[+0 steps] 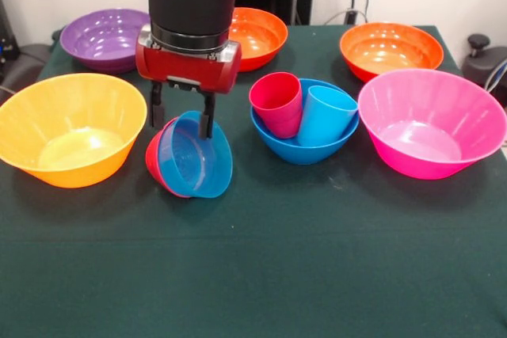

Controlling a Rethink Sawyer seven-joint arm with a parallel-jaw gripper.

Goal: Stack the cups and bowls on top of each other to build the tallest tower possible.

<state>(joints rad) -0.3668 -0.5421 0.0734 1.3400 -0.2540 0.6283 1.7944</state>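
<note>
My gripper hangs left of the table's middle. Its fingers hover above a small blue bowl nested in a small red bowl. The pair is tipped on its side with the opening facing the camera, and the gripper is open. To the right, a mid-sized blue bowl holds the crimson red cup and the taller light blue cup, both leaning.
A large yellow-orange bowl stands at the left and a large pink bowl at the right. At the back stand a purple bowl and two orange bowls. A dark green cloth covers the table.
</note>
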